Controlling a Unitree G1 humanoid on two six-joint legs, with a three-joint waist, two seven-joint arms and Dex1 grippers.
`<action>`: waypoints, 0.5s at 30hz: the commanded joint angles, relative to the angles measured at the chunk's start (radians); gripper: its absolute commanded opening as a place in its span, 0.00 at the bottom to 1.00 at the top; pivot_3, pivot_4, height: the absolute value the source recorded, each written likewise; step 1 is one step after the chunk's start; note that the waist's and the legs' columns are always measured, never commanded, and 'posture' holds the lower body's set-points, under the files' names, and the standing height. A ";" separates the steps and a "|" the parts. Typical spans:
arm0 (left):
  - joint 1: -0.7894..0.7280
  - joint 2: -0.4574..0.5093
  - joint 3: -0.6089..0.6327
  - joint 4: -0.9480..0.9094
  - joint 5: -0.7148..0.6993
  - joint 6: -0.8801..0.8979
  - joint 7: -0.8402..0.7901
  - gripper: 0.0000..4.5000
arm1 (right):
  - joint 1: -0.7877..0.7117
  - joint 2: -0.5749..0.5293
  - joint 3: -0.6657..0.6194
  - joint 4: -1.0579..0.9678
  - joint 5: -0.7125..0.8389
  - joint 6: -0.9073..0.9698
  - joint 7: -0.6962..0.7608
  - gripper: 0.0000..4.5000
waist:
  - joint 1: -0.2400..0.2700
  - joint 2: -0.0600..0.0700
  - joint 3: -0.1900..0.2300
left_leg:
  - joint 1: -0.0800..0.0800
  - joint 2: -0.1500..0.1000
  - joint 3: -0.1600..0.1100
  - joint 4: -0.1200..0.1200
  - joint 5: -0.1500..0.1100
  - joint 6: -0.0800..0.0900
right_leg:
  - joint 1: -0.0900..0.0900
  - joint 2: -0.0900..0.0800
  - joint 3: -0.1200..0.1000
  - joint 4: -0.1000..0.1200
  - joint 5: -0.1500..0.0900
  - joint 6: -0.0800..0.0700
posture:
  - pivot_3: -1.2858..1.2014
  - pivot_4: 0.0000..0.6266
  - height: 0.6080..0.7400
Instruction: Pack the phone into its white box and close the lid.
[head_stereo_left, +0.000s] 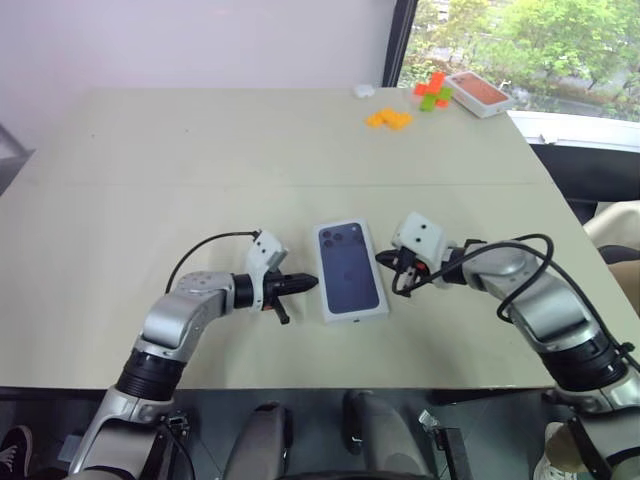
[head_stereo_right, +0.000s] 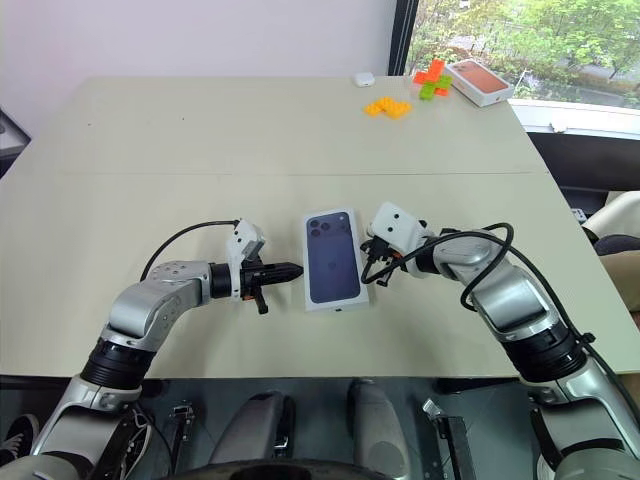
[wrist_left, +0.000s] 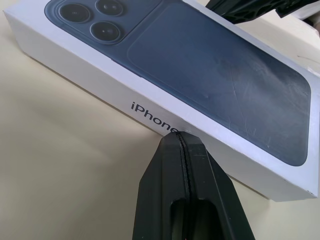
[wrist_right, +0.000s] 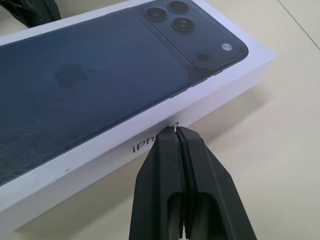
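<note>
Left wrist view: pinched-together left gripper (wrist_left: 184, 136) – like the right gripper (wrist_right: 176, 131) – touches the glossy-topped cardboard lid (wrist_left: 165, 65).

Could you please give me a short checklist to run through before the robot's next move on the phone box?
1. Lid on the box, printed face up: ok.
2. Lid pressed fully down: cannot tell.
3. Phone inside: cannot tell, lid hides it.
4. Left gripper shut, tip at the lid's long side wall: ok.
5. Right gripper shut, tip at the opposite side wall: ok.
6. Table around the box free; blocks lie far off: ok.
</note>
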 joint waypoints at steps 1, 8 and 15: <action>-0.010 -0.019 0.004 -0.068 -0.026 -0.009 0.004 0.00 | -0.011 0.018 0.001 -0.031 -0.002 -0.014 0.023 0.02 | 0.000 0.000 0.000 | 0.000 0.000 0.000 0.000 0.000 0.000 | 0.000 0.000 0.000 0.000 0.000 0.000 | 0.52 0.24 1.00; -0.013 -0.039 0.013 -0.070 -0.037 -0.003 0.017 0.00 | -0.009 0.019 -0.002 -0.029 -0.021 -0.011 0.036 0.02 | 0.001 0.000 0.000 | 0.000 0.000 0.000 0.000 0.000 0.000 | 0.000 0.000 0.000 0.000 0.000 0.000 | 0.52 0.24 1.00; -0.003 -0.029 -0.005 -0.051 -0.010 -0.033 0.014 0.00 | 0.006 0.037 0.008 -0.015 -0.038 0.003 0.030 0.02 | 0.000 0.000 0.000 | 0.000 0.000 0.000 0.000 0.000 0.000 | 0.000 0.000 0.000 0.000 0.000 0.000 | 0.52 0.24 1.00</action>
